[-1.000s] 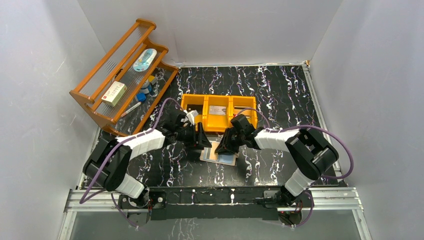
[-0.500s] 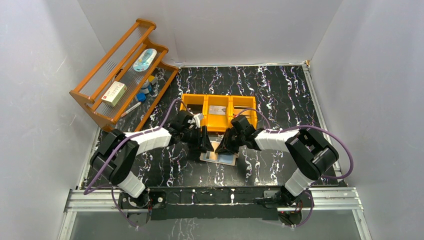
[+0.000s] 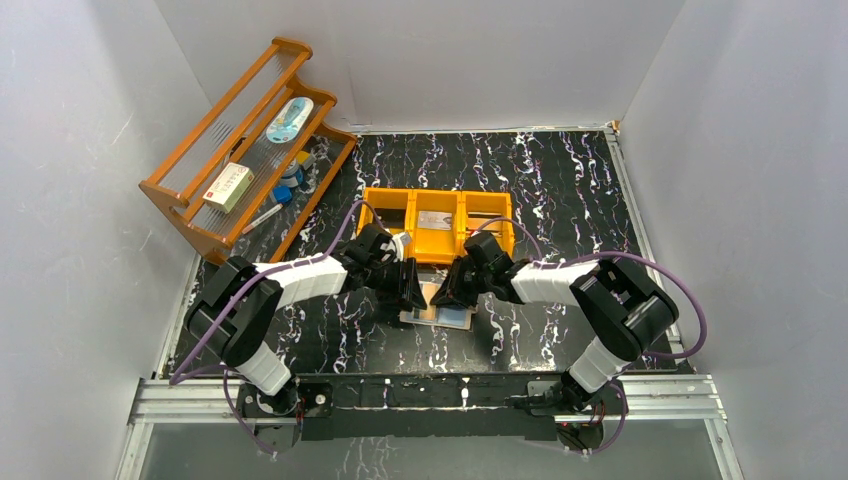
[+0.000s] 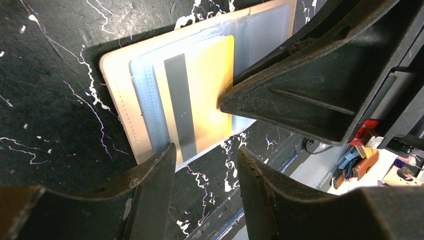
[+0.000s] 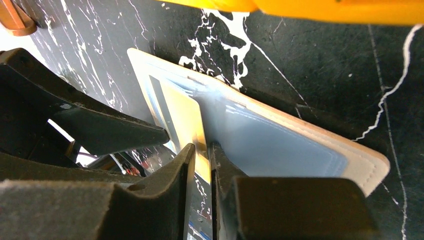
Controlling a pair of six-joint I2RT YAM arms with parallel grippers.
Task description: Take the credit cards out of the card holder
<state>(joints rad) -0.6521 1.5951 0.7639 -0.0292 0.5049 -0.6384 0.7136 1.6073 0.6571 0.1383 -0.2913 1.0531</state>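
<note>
The beige card holder [image 3: 440,314] lies open on the black table between both arms. In the left wrist view its beige edge [image 4: 116,90] frames bluish sleeves, and a yellow credit card [image 4: 210,85] with a grey stripe sticks partly out of one. My left gripper [image 4: 205,167] is open just over the holder's near edge, one fingertip [image 4: 162,157] on its corner. My right gripper [image 5: 201,152] is shut on the yellow card's edge [image 5: 186,122], next to the blue sleeve [image 5: 270,145]. In the top view the left gripper [image 3: 411,287] and right gripper [image 3: 447,293] meet over the holder.
The orange three-compartment tray [image 3: 388,207] stands just behind the holder and holds a card in its middle bin; its wall shows in the right wrist view [image 5: 325,6]. A wooden rack [image 3: 180,195] with small items stands at the back left. White walls enclose the table.
My left gripper has moved down and closer to the card holder. The right gripper has stayed at the holder, barely shifting.
</note>
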